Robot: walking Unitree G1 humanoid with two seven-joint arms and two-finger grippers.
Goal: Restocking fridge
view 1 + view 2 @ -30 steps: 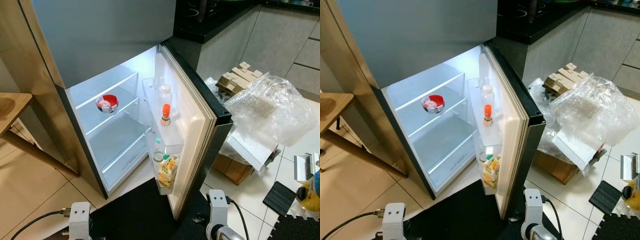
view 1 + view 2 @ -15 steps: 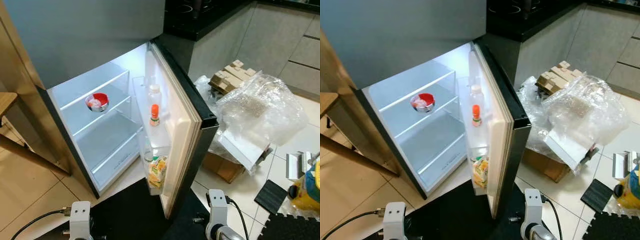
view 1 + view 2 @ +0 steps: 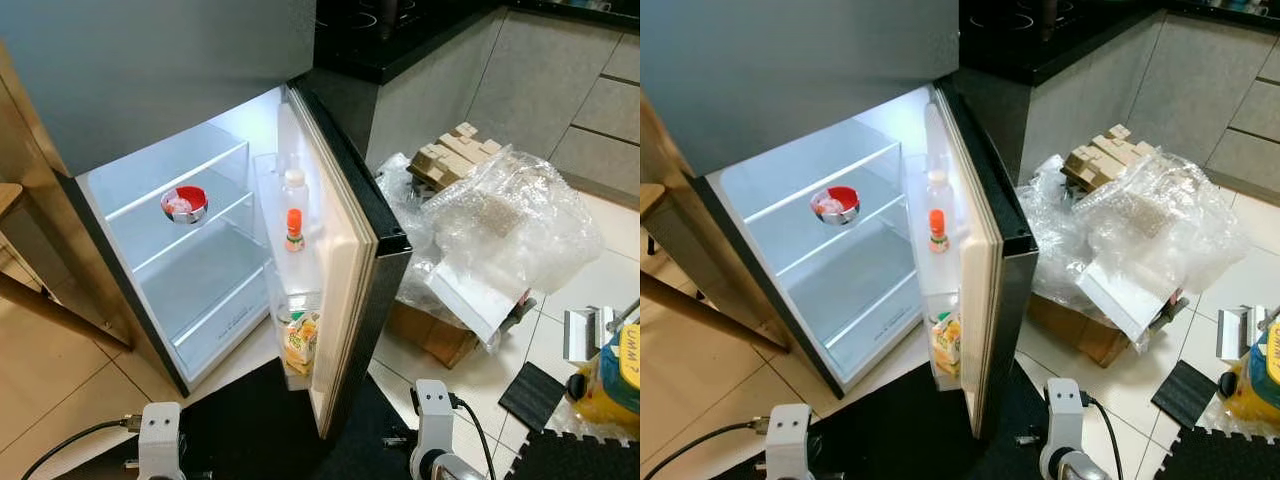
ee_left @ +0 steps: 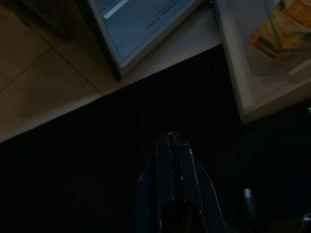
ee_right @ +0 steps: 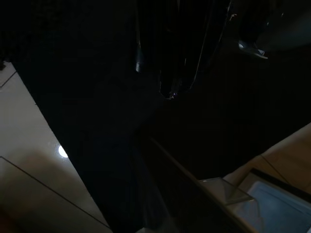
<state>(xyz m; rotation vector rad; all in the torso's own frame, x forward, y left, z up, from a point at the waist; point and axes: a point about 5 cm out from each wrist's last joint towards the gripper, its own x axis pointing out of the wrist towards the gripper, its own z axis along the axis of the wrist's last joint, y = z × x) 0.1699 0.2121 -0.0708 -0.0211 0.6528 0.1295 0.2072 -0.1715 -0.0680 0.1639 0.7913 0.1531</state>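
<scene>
fridge [image 3: 200,290] door [image 3: 345,260] swung wide so shelves stay reachable; juice carton [image 3: 298,342] in door bin. left pincer [image 4: 171,138] together, idle; right pincer [image 5: 172,92] too dark, cannot tell.

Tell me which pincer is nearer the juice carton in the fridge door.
Left. The left pincer hangs well to the left of the juice carton; the right pincer hangs beyond the door's outer side.

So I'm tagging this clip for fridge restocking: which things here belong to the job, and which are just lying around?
Job:
open fridge door
red bowl on a shelf
white bottle, orange-capped bottle and juice carton in the door racks

Lying about:
bubble wrap
cardboard box
yellow jug
black floor mat
</scene>
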